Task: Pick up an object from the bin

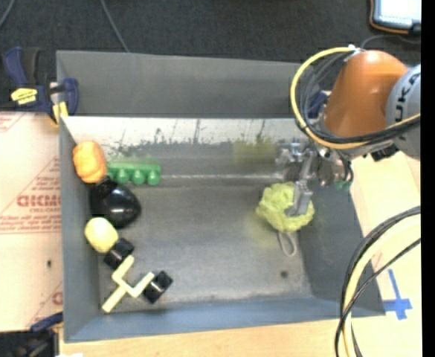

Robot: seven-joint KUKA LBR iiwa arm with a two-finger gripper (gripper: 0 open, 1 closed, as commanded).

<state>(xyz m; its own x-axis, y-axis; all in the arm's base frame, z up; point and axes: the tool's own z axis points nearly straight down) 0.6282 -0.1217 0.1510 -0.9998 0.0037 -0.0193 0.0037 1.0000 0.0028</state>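
Single overhead view of the grey metal bin during the picking task. The pincer is seen low in the bin, its tip set against a crumpled yellow-green lump of soft, cloth-like material. This lump lies directly under the tip and spreads mostly to the side away from the arm. Whether the pincer is open or closed on the lump cannot be told, since the tip is partly buried in the folds.

The approach is judged complete. A secure grasp and the lift out of the bin are judged to remain, as the lump appears to rest on the bin floor.

The lump itself is roughly round, with no clear front. A pale thin loop trails from it past the pincer tip toward the near wall. The long axis of lump and loop together is thus taken to run from the far wall to the near wall, roughly in line with the pincer.

Well apart from the pincer, along the opposite wall, a row of small things is seen:
- an orange rounded piece
- a green ridged plastic bar
- a glossy black rounded object
- a yellow ball-like piece
- a cream-and-black cross-shaped part
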